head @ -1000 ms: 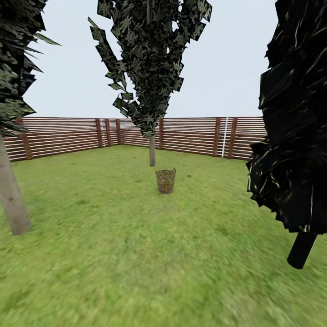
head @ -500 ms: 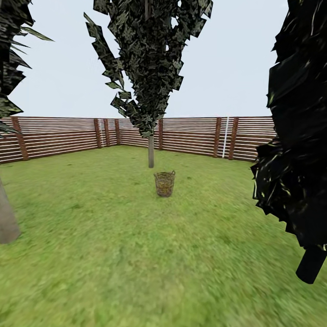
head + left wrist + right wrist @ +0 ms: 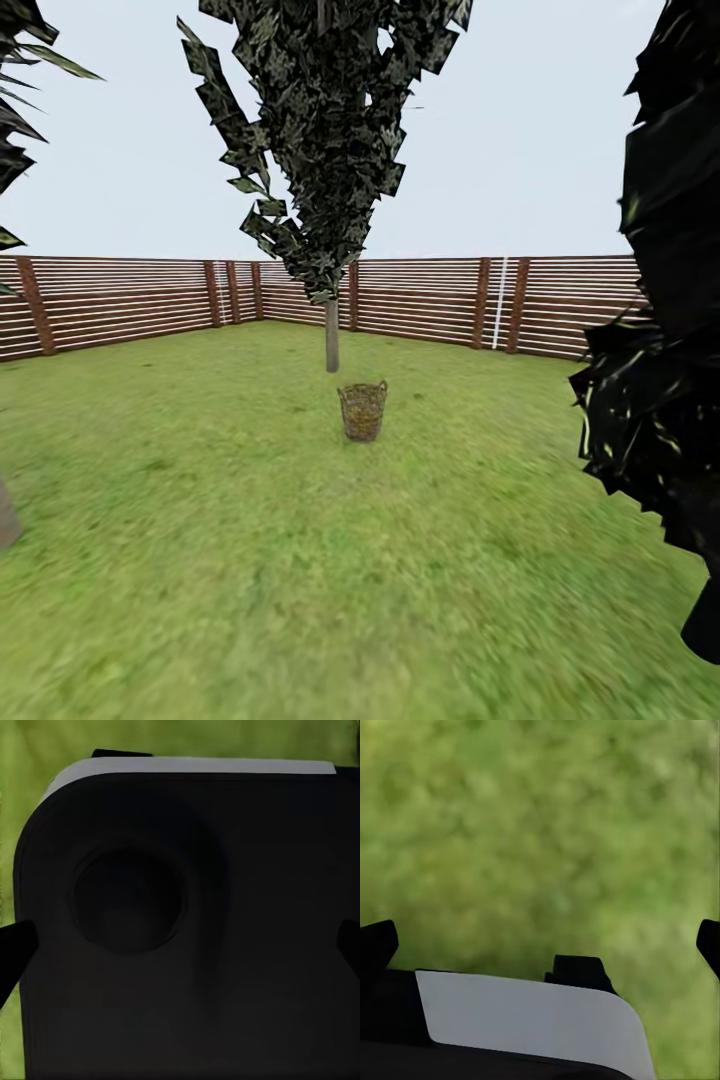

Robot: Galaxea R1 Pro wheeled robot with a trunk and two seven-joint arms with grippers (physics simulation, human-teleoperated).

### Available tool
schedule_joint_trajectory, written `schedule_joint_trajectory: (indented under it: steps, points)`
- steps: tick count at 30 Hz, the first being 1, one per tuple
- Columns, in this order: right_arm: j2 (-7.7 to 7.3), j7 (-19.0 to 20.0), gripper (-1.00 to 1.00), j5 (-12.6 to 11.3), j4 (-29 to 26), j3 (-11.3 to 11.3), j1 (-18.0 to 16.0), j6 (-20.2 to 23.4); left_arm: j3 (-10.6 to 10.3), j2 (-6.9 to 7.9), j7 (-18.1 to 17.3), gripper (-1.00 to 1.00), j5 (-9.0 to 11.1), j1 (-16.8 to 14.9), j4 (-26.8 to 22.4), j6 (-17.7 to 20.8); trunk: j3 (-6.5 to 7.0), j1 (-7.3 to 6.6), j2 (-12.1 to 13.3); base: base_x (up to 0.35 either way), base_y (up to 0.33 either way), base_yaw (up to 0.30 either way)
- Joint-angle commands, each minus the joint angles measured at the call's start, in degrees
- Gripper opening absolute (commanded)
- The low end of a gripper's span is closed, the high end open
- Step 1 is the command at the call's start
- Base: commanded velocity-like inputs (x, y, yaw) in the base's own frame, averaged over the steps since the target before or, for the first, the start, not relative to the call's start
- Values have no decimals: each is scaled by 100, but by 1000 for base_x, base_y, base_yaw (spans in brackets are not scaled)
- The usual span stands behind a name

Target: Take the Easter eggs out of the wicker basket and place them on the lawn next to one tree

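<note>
Since the earlier frames the head camera has rolled forward: the pale trunk at the left edge (image 3: pixel 6 515) has slid almost out of view, the black conifer (image 3: pixel 665 330) on the right looms larger and nearer the edge, and the wicker basket (image 3: pixel 362 411) sits slightly lower and larger in view. That is the view shifting, not the things.

The basket is round, light brown and open-weave, with two small loop handles at its rim. It stands upright on the lawn (image 3: pixel 250 560), its long axis vertical and its mouth facing up, near the foot of the tree (image 3: pixel 332 335). What lies inside is too small to make out. The tree has a slim, straight grey-tan trunk under blocky, dark leaf clumps flecked yellow-green. Behind it runs a brown horizontal-slat fence (image 3: pixel 430 298) with darker posts. The grass is bright green and mottled.

In the left wrist view a dark rounded body part of the robot (image 3: pixel 187 930) blocks the scene, with black fingertips (image 3: pixel 13 945) at both edges. In the right wrist view, fingertips (image 3: pixel 376 943) likewise sit at opposite edges over blurred grass. Both claws are spread wide, holding nothing.
</note>
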Motion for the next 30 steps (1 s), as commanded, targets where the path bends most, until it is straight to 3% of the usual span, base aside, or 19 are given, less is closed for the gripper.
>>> schedule_joint_trajectory:
  steps: [1,30]
  points:
    - [0,1,100,17,6,7,-4,-17,4,1,-24,100,40,3,-8,-2,-5,3,-2,332,0,0]
    - [0,1,100,17,6,7,-4,-17,4,1,-24,100,40,2,-8,-2,-5,3,-2,332,0,0]
